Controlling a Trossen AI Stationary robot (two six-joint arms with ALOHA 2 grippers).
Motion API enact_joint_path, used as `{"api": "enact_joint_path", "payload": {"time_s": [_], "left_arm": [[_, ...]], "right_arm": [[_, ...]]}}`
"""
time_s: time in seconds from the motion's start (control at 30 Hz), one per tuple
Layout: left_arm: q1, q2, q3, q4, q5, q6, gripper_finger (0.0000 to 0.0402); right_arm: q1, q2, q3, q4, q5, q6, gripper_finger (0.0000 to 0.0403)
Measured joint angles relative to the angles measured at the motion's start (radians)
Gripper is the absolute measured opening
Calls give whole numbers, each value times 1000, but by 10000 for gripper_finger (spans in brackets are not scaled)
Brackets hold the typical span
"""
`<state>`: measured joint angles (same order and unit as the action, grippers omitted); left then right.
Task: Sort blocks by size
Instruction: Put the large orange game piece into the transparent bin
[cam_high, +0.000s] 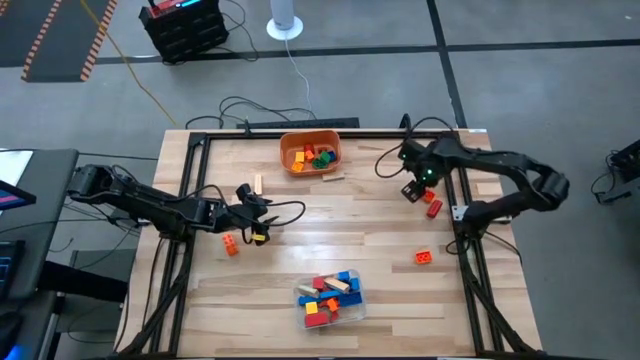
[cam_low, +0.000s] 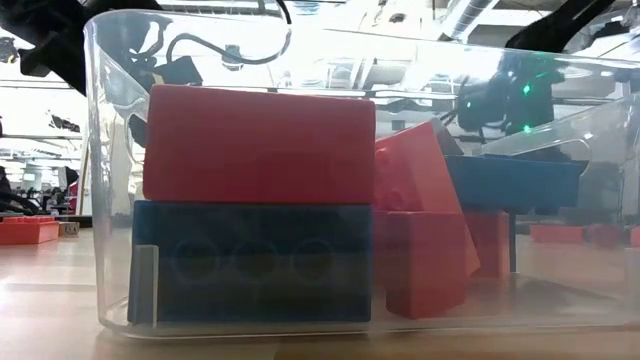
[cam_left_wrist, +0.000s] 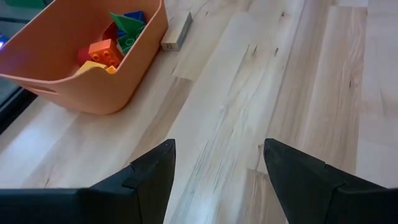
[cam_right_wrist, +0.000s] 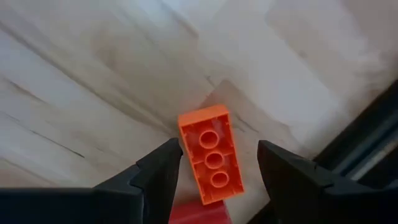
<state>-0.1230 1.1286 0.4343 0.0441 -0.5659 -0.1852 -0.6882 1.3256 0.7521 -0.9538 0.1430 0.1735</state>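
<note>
Your right end effector stands wide and empty right over the orange block, which lies on the desk near its right edge, well right of the orange bowl. The block's long axis runs along the gap between the fingers, so they would close across its short sides. The left end effector, also wide and empty, sits well off, left of the bowl.

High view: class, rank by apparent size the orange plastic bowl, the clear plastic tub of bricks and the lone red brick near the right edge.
1. Orange plastic bowl and clear plastic tub: look alike, unranked.
2. Lone red brick: smallest.
</note>
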Motion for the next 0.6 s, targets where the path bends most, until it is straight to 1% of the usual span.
{"api": "enact_joint_path", "payload": {"time_s": [0.2, 0.43, 0.5, 0.6], "left_arm": [[0, 0, 0, -2, 0, -9, 238], [-1, 0, 0, -8, 1, -23, 238], [-1, 0, 0, -8, 1, -22, 238], [-1, 0, 0, -8, 1, -22, 238]], "right_arm": [[-8, 131, 0, 3, -13, -42, 246], [17, 250, 7, 6, -13, -72, 242], [33, 269, 13, 8, -13, -81, 229], [73, 280, 27, 16, -10, -97, 190]]}}
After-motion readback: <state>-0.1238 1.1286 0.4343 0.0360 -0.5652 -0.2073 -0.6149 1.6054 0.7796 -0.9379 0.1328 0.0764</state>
